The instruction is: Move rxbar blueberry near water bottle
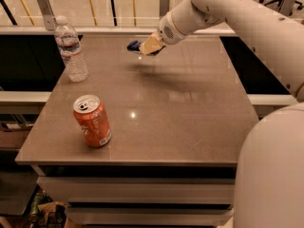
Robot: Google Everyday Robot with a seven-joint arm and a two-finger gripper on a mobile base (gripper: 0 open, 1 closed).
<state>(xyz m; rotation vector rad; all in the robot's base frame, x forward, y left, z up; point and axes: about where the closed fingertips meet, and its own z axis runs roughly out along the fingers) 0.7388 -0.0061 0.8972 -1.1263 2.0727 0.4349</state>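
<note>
Camera view takes in the robot's white arm [247, 18], which fills the upper right and reaches from the right edge across the far side of the table, with a big rounded white part of the robot's body [270, 175] bulking in the lower right corner. Beneath the arm spreads the grey-brown table [190, 118], its smooth top showing soft reflections and a dark shadow under the wrist. Pale drawer-like fronts [137, 189] run below its near edge. On the far left part of the top stands the water bottle [71, 51], upright, clear and ribbed, with a white cap and a white-and-red label band. Well apart from it, nearer the front left corner, stands the orange soda can [92, 121], upright, its silver top and pull tab facing up. The gripper [145, 46] hangs above the far middle of the table, its tan fingers pointing left towards the bottle's side and pressed together on the rxbar blueberry [133, 45]. The small dark blue bar sticks out from the fingertips on the left, lifted off the surface and not touching the table. It sits to the right of the water bottle, with a stretch of bare tabletop between the two, and far behind the can.
</note>
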